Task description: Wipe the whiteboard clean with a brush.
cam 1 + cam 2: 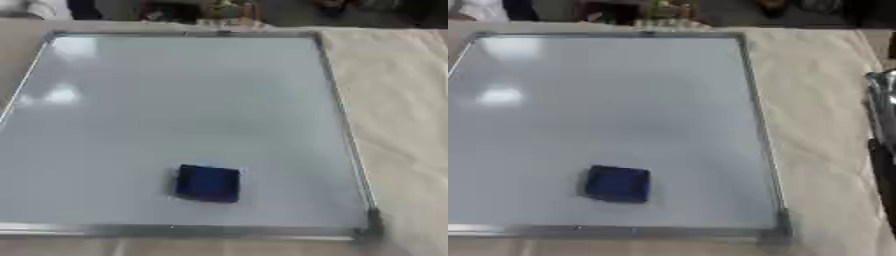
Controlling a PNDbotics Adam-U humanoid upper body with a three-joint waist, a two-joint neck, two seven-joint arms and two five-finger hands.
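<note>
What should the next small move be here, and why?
Probably bring the right arm, visible only at the right eye view's right edge, over to the blue eraser. It lies untouched on the whiteboard near the front edge, and no hand is on it.

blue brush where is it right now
The blue brush lies flat on the whiteboard, near its front edge and a little right of centre, with no hand touching it.

Tons of open room over the whiteboard (175, 100)

Only the blue brush (207, 183) sits on it, near the front edge, so you can come in from anywhere. Right of the frame, the cloth-covered desk (815, 100) lies bare up to a dark, silvery arm part (883, 150) at the right-eye view's edge.
</note>
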